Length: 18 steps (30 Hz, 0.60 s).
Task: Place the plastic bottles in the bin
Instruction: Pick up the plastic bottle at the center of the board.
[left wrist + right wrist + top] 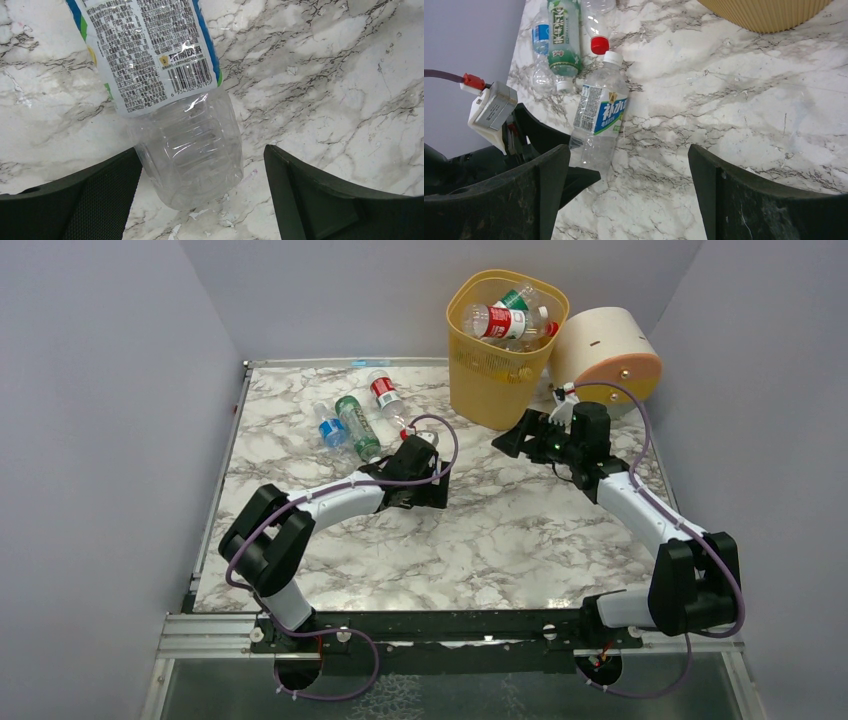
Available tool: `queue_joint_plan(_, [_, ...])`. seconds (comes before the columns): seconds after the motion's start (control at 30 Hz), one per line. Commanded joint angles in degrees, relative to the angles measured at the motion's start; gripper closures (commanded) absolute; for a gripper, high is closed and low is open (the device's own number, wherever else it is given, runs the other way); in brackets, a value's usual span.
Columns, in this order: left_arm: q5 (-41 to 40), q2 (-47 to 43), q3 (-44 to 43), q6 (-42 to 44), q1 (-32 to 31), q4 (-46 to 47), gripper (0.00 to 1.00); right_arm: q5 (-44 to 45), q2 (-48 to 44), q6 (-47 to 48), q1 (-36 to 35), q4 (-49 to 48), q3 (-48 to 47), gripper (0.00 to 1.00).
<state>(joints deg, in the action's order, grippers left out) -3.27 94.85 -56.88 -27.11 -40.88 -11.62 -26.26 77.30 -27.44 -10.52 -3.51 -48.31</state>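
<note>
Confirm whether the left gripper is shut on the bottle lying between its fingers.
No, the left gripper stands open around the clear bottle, with bare table showing in the gap beside it.

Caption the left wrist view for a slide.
Open left gripper flanks the base of a clear white-labelled plastic bottle on marble tabletop.

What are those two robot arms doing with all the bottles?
They are tidying up. The yellow bin already holds several bottles. The left tool is open around the bottom end of a clear bottle lying on the table, and is not squeezing it yet. Three more bottles lie close by. The right tool is open and empty, near the bin.
</note>
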Motion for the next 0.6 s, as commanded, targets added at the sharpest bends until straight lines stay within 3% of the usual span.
queue_joint_plan(0.0, [0.57,0.56,-1.98,0.18,0.01,1.43,0.06,-0.17,0.5,-0.65,-0.5,-2.22,0.82,0.09])
queue_joint_plan(0.57, [-0.51,-3.36,1.16,-0.57,-0.07,0.77,0.3,0.74,-2.88,-0.68,-1.35,-0.11,1.31,0.09])
